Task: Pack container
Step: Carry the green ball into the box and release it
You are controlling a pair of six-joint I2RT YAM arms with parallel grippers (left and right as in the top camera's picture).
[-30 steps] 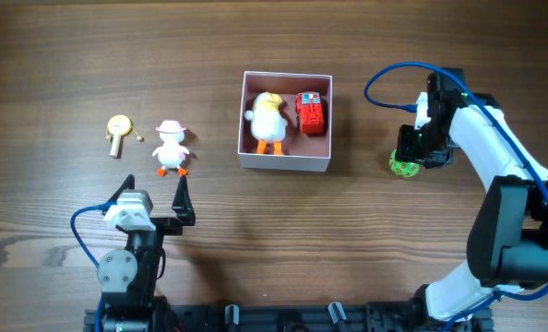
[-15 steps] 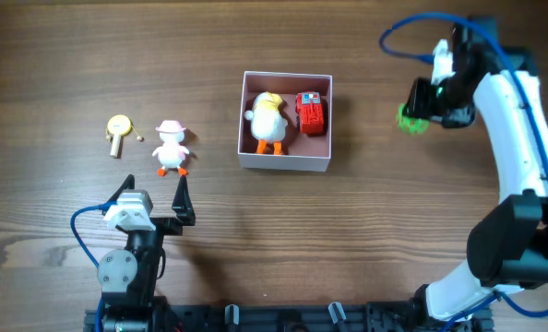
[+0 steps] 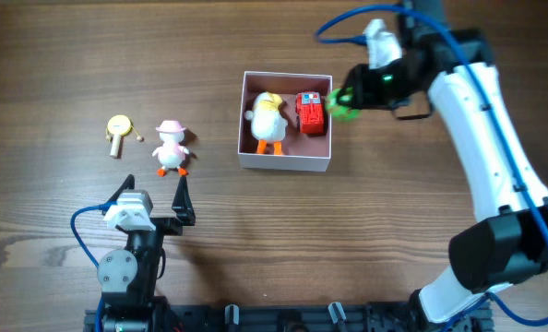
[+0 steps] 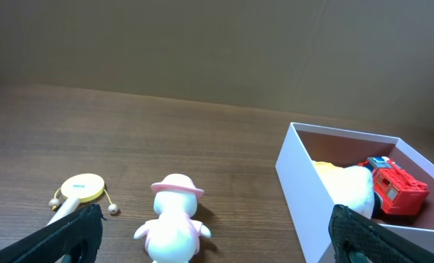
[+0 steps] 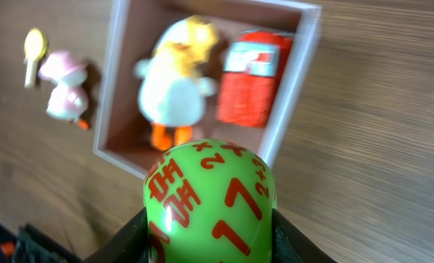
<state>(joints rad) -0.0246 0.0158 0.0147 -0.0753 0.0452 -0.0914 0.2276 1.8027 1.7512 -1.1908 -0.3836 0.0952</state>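
— What's in the container [image 3: 285, 162]?
— Two toys: one white duck [image 3: 268, 118], one red truck [image 3: 311, 112]. It sits mid table [image 3: 62, 55].
— Your grippers?
— Right gripper [image 3: 343, 100] clenches one green numbered ball [image 5: 210, 201] beside the container's right wall. Left gripper [image 3: 154, 198] is spread wide.
— Outside?
— One pink-hatted duck [image 3: 171, 148], one yellow rattle drum [image 3: 119, 127].

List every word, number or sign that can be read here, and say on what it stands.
"17": large, red, on the green ball, in the right wrist view.
"2": small, red, near the ball's top.
Other red marks on the ball: too blurred to read.
Blue and white patch on the red truck: too small to read.
Nothing else shows any text.
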